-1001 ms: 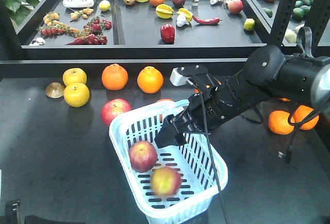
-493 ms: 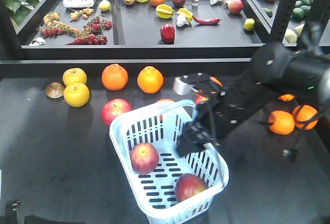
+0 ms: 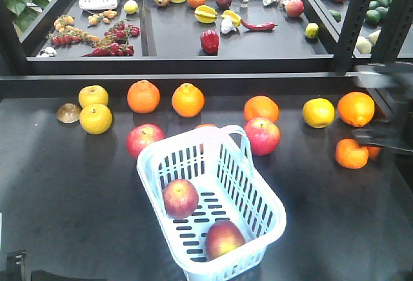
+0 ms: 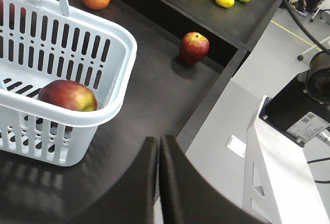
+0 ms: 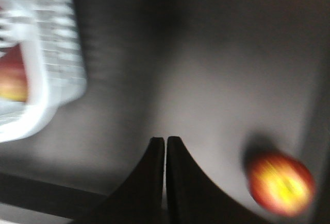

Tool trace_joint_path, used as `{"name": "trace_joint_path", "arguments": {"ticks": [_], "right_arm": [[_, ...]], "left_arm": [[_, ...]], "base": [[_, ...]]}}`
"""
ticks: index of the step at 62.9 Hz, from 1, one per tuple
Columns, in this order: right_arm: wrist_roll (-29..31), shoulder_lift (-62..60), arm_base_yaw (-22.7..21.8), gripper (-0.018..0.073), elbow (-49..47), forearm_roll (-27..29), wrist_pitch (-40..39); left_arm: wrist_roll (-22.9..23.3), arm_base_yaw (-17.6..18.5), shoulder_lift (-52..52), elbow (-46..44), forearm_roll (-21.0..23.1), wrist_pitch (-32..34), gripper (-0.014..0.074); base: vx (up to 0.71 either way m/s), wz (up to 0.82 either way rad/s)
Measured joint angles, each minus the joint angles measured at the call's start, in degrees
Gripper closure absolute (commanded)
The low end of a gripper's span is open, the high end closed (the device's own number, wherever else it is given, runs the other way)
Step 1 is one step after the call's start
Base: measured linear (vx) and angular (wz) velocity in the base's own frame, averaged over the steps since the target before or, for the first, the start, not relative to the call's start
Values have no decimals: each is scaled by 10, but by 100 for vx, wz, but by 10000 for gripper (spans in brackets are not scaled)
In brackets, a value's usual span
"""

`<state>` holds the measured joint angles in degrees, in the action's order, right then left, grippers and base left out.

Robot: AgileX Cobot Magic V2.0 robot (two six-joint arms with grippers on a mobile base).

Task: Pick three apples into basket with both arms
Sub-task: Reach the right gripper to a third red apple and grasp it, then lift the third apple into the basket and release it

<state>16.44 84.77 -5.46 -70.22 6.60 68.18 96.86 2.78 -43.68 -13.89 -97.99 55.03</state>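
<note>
Two apples (image 3: 181,197) lie in the basket (image 3: 150,171); a third (image 3: 261,135) sits just beside its handle. Both tools (image 4: 158,154) (image 5: 165,154) are pressed together, empty; a careless reach could nudge it rolling away

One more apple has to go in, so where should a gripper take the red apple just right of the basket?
Grip the apple across its widest middle, coming from above. It sits stem-up and close to the basket and the orange behind it.
</note>
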Motion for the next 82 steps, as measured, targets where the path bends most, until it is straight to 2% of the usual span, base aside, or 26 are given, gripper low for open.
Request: {"name": "trace_joint_path", "arguments": {"ticks": [4,13,18,25,33,42,51,62,82], "right_arm": [[-1,-11,-53,564,27,-13,1],[-6,-15,-141,554,86,-33,-21],[-16,-13,-178,531,115,-34,-52],[-17,1,-204,454,130,-35,-73],[-15,27,-210,276,132,-36,-79],[-14,60,-211,2,132,-50,-81],[-33,93,-211,-168,132,-92,-85],[-55,124,-211,-157,132,-112,-95],[-61,171,-211,-99,132,-131,-120]], "left_arm": [[0,0,0,0,0,0,602],[0,0,0,0,0,0,602],[0,0,0,0,0,0,602],[0,0,0,0,0,0,602],[0,0,0,0,0,0,602],[0,0,0,0,0,0,602],[0,0,0,0,0,0,602],[0,0,0,0,0,0,602],[0,0,0,0,0,1,602]], "base": [[0,0],[0,0],[0,0],[0,0],[0,0],[0,0],[0,0],[0,0],[0,0]]}}
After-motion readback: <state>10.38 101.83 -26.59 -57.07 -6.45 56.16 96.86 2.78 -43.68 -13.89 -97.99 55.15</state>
